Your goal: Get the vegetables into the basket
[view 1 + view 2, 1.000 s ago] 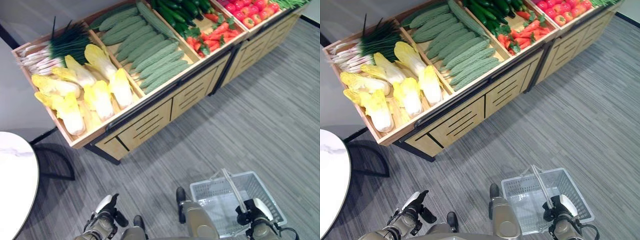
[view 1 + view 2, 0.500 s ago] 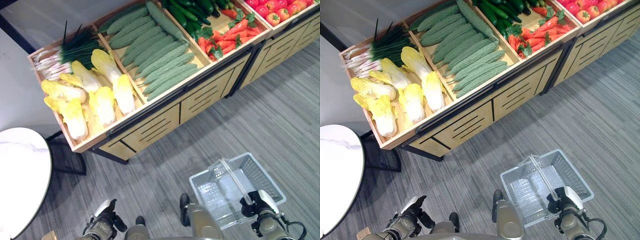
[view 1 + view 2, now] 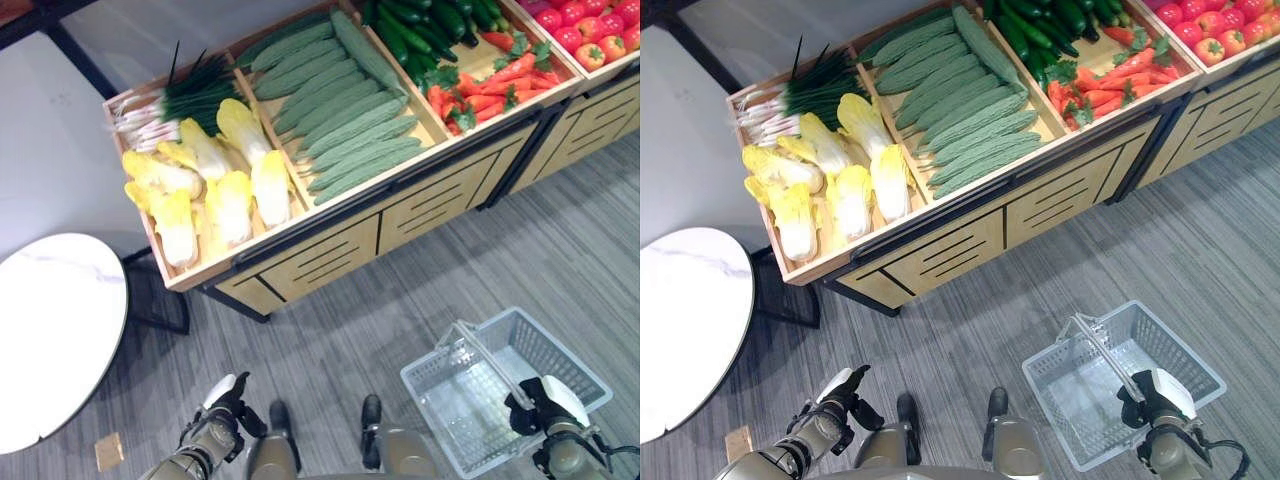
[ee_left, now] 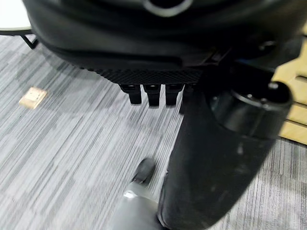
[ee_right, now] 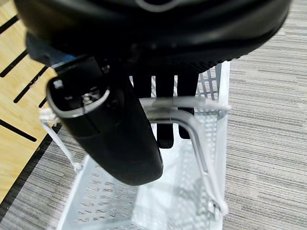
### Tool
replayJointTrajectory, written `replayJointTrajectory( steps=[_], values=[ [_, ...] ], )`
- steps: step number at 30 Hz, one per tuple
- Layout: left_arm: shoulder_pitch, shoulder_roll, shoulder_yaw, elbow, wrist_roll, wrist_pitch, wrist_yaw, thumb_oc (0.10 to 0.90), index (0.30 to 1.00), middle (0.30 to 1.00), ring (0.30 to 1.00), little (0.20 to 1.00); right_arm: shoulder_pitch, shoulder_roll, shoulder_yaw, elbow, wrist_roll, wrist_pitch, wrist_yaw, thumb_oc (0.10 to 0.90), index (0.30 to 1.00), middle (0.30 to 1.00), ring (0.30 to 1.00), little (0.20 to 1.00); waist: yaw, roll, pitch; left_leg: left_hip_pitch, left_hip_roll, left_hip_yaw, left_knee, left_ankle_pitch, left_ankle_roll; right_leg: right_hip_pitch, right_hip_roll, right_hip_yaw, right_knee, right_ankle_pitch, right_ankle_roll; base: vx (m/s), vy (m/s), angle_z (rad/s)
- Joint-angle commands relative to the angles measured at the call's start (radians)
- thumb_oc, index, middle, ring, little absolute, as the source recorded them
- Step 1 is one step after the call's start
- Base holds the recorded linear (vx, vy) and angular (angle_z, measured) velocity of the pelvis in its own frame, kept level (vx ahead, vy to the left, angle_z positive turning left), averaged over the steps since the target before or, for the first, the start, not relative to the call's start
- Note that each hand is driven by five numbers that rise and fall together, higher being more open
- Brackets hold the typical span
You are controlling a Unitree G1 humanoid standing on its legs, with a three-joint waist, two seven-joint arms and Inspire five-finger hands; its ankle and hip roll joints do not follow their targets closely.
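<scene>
The basket point(image 3: 1120, 385) is a light grey plastic mesh carrier with a pale swing handle point(image 5: 189, 120). It hangs low over the grey striped floor point(image 3: 1200, 240) at the robot's right side, in front of the wooden display stand point(image 3: 970, 215). No vegetable is visible inside it.

The right robot hand point(image 3: 1155, 400) carries the basket. In the right wrist view, its fingers point(image 5: 163, 103) are curled round the handle's bar, with the thumb point(image 5: 108, 132) beside them. The handle runs from the hand across the basket's open top.

The left robot hand point(image 3: 225, 400) hangs low at the robot's left side, above the floor and well apart from the stand. In the left wrist view, its fingers point(image 4: 148, 93) are spread open and hold nothing.

The vegetables lie in the stand's wooden compartments, none of them touched by either hand:
- Yellow-white cabbages point(image 3: 835, 175) fill the near left compartment.
- Green onions point(image 3: 805, 95) lie behind the cabbages, at the far left.
- Pale green ridged gourds point(image 3: 960, 105) fill the next compartment to the right.
- Dark green cucumbers point(image 3: 1045, 20) lie further right, at the back.
- Carrots point(image 3: 1105, 80) with green tops lie in front of the cucumbers.
- Red tomatoes point(image 3: 1215, 20) fill the far right compartment.

A round white table point(image 3: 685, 320) stands at the left, beside the stand's left end.
</scene>
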Motion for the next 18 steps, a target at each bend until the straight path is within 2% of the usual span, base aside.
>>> replayJointTrajectory(
  steps=[1,3,6,9,14,15,18],
  values=[
    [0.034,0.039,0.022,0.026,0.047,0.025,0.020,0.900,1.000,1.000,1.000,1.000,-0.002,-0.049,-0.048,-0.047,-0.025,-0.037,-0.064,0.400,0.300,0.300,0.300,0.300,-0.006,-0.021,0.024,0.061,-0.032,0.028,0.002,0.017,0.034,0.062,-0.051,0.185,-0.037,0.020,0.166,0.20,0.254,-0.42],
    [0.037,0.039,0.022,0.029,0.055,0.022,0.026,0.900,1.000,1.000,1.000,1.000,-0.023,-0.031,-0.043,-0.011,-0.029,-0.032,-0.063,0.400,0.300,0.300,0.300,0.300,-0.002,-0.020,0.018,0.090,-0.061,0.072,-0.027,0.003,0.052,0.064,-0.071,0.199,-0.047,0.031,0.184,0.17,0.358,-0.66],
    [0.038,0.044,0.020,0.023,0.051,0.013,0.031,0.900,1.000,1.000,1.000,1.000,-0.068,-0.005,-0.031,0.038,-0.026,-0.028,-0.075,0.400,0.300,0.300,0.300,0.300,0.006,-0.032,0.018,0.095,-0.086,0.096,-0.016,-0.029,0.075,0.064,-0.102,0.219,-0.057,0.053,0.208,0.08,0.249,-0.29],
    [0.032,0.057,0.031,0.017,0.031,0.009,0.040,0.900,1.000,1.000,1.000,1.000,-0.114,0.022,-0.010,0.073,-0.023,-0.027,-0.084,0.400,0.300,0.300,0.300,0.300,0.015,-0.049,0.027,0.091,-0.109,0.108,0.009,-0.065,0.095,0.056,-0.127,0.237,-0.053,0.067,0.230,0.04,0.177,-0.21],
    [0.026,0.072,0.061,0.023,0.002,0.006,0.055,0.900,1.000,1.000,1.000,1.000,-0.166,0.059,0.017,0.114,-0.017,-0.033,-0.094,0.400,0.300,0.300,0.300,0.300,0.028,-0.069,0.033,0.077,-0.131,0.119,0.027,-0.093,0.116,0.033,-0.144,0.257,-0.036,0.095,0.249,0.03,0.159,0.00],
    [0.021,0.079,0.062,0.027,-0.001,0.005,0.055,0.900,1.000,1.000,1.000,1.000,-0.189,0.074,0.028,0.136,-0.013,-0.033,-0.099,0.400,0.300,0.300,0.300,0.300,0.033,-0.079,0.036,0.079,-0.145,0.121,0.023,-0.106,0.131,0.017,-0.153,0.267,-0.012,0.123,0.261,0.03,0.132,-0.05],
    [0.023,0.083,0.065,0.028,-0.004,0.004,0.051,0.900,1.000,1.000,1.000,1.000,-0.196,0.081,0.034,0.139,-0.015,-0.033,-0.101,0.400,0.300,0.300,0.300,0.300,0.035,-0.083,0.037,0.088,-0.154,0.125,0.015,-0.114,0.141,0.009,-0.154,0.277,0.018,0.134,0.265,0.04,0.128,-0.06]
  ],
)
